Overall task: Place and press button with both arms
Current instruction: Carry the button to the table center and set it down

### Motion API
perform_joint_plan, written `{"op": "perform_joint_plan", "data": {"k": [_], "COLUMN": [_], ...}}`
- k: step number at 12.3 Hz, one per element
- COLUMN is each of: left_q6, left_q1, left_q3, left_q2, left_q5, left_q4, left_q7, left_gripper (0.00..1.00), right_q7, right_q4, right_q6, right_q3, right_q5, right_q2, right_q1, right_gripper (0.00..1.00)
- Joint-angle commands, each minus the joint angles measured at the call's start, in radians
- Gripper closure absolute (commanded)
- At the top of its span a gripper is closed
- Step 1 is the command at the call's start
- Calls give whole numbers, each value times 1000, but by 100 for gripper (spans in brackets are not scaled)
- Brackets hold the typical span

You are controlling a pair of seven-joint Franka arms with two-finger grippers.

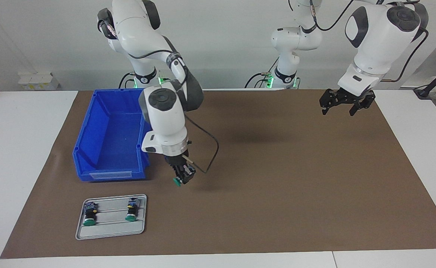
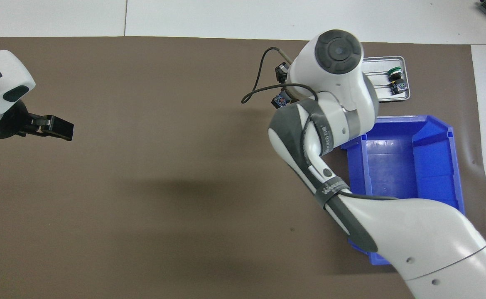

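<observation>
Brown mat [image 1: 277,178]: right gripper [image 1: 182,178] clenched on 1 button [image 1: 177,181] beside blue bin [image 1: 108,149]; left gripper [image 1: 346,102] released, waiting aloft.

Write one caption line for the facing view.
Right gripper holds a button over the mat; left gripper waits open.

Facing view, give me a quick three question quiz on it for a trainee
1. True or false: the right gripper holds a button over the brown mat.
2. How many buttons lie on the grey tray?
3. Which is open: A, the left gripper, or B, the right gripper?

Key: 1 true; 2 two; 3 A.
</observation>
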Motion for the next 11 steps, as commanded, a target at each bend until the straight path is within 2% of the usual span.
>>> {"op": "perform_joint_plan", "data": {"k": [1, 5, 8, 11], "left_q6": [11, 12, 11, 11], "left_q1": [2, 2, 2, 2], "left_q3": [-1, -1, -1, -1], "left_q2": [-30, -29, -29, -29], "left_q5": [17, 17, 17, 17], "left_q4": [-33, -33, -33, -33], "left_q7": [-10, -10, -10, -10], "left_gripper": [0, 0, 0, 0], "right_q7": [283, 526, 678, 807], "right_q4": [-20, -16, -19, -49], "right_q6": [-23, -16, -13, -9], "right_q3": [-3, 2, 2, 3], "right_q5": [-91, -89, -95, -83], "right_q2": [-4, 25, 47, 51], "right_q1": [114, 239, 294, 305], "right_gripper": [100, 100, 100, 100]}}
